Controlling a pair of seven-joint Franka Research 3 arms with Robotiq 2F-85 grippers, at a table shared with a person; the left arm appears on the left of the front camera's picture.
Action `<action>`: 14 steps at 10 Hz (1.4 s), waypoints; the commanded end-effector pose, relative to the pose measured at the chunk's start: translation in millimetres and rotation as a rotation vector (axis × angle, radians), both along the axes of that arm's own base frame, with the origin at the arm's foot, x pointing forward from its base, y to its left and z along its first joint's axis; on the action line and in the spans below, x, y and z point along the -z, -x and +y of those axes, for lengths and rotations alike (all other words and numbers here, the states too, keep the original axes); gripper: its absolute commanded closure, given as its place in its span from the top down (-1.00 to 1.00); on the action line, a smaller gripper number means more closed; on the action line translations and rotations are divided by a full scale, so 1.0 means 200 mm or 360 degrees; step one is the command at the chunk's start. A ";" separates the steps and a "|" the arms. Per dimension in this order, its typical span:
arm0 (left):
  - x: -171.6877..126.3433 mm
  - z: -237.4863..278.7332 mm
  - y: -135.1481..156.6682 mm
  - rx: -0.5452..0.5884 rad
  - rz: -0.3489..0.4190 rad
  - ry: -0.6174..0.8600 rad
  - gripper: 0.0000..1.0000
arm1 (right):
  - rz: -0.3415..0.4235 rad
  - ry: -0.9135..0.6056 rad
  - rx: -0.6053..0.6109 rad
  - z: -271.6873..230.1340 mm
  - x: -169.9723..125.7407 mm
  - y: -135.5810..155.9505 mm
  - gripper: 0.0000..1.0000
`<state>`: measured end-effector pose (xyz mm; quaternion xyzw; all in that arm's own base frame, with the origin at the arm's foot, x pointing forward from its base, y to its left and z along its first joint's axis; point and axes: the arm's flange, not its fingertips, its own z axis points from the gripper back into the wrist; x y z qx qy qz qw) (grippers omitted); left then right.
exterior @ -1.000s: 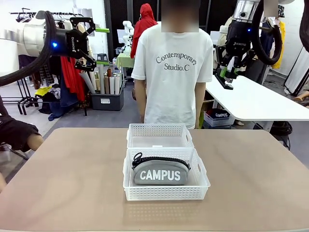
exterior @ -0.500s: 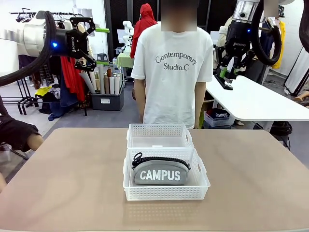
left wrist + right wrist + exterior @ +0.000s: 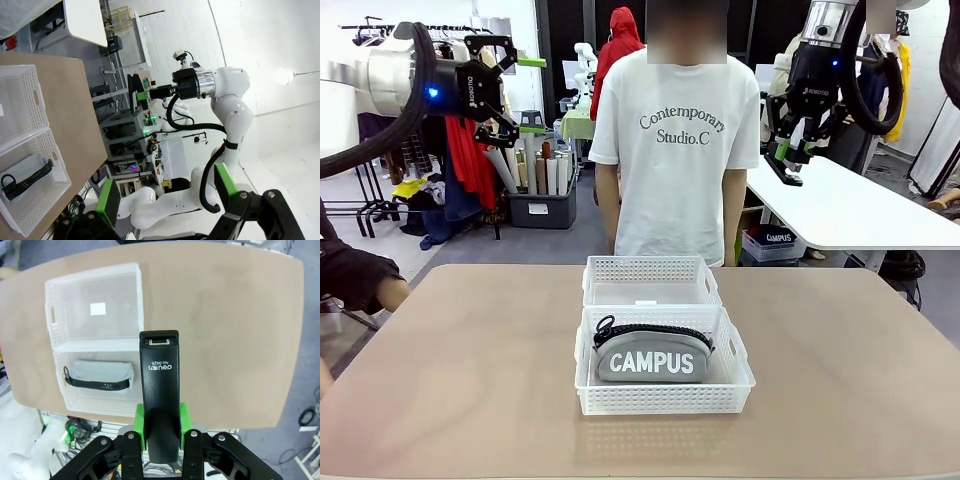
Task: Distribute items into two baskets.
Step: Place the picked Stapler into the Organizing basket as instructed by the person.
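Right now, at the upper right of the front frame, the right gripper (image 3: 786, 158) is hanging high above the worktop (image 3: 460, 360) and clenching the small black stapler (image 3: 159, 385) between its green pads. The left gripper (image 3: 520, 98), at the upper left, is hovering with its jaws spread wide, gripping nothing. Down at the centre, the grey CAMPUS pouch (image 3: 652, 358) is lying in the nearer white basket (image 3: 665, 402), and the second basket (image 3: 650, 266) is sitting directly behind it, against its far edge.

On surface (image 3: 840, 380), near basket (image 3: 665, 400) touching far basket (image 3: 650, 268) behind it. In near basket, pouch (image 3: 652, 356). Between right fingers (image 3: 139, 427), stapler (image 3: 160, 390), high at far right.
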<state>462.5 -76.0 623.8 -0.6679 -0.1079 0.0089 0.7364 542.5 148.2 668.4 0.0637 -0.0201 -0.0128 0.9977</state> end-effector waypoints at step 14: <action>-0.01 0.00 0.00 0.0012 -0.0002 0.0002 1.00 | 0.0001 -0.0017 -0.0001 0.00 -0.01 0.01 -1.00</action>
